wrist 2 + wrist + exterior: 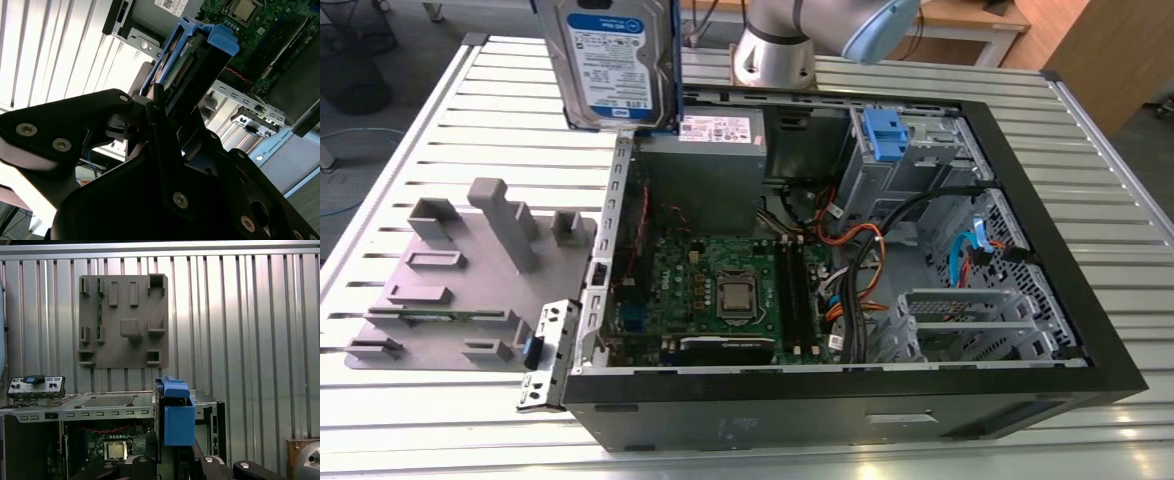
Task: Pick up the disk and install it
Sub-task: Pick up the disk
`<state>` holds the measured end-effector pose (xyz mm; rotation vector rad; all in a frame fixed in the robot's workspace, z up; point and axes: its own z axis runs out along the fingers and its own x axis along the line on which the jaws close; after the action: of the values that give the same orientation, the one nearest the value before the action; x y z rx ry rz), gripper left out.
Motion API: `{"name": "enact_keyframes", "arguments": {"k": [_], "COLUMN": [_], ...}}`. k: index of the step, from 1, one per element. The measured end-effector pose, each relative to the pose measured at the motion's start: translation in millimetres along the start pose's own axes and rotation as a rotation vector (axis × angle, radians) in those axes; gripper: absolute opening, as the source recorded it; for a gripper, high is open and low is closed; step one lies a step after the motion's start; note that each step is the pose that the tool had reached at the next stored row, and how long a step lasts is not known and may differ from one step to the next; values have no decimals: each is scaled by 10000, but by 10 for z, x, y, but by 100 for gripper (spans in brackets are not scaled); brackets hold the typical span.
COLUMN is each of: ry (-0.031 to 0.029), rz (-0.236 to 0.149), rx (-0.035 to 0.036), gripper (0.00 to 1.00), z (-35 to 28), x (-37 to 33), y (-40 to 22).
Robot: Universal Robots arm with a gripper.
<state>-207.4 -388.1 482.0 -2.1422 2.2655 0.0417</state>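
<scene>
Pincer: clenched on the disk; in the second wrist view the black pincer (159, 100) grips one end of it.
Disk: the disk (616, 62) hangs upright in the air, label facing the exterior view, clear of the counter (467, 110), at the open computer case's rear edge by the corner of the power-supply box (707, 150).
Rails: blue side rails show in both wrist views.
Case: lies on its side, motherboard (720, 280) exposed; the silver cage (887, 140) with a blue latch stands inside.
Fixture plate: the grey fixture plate (467, 270) lies on the counter at the exterior view's left of the case.
</scene>
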Motion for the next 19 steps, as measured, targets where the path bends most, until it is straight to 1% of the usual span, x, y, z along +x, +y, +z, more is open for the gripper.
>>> {"name": "enact_keyframes", "arguments": {"k": [2,6,15,19], "ry": [0,1,0,0], "rz": [0,0,-1,0], "rx": [0,-1,0,0], "gripper": [35,35,35,35], "z": [1,2,5,6], "x": [-1,-4,-13,-17], "y": [-15,-74,-237,-300]}}
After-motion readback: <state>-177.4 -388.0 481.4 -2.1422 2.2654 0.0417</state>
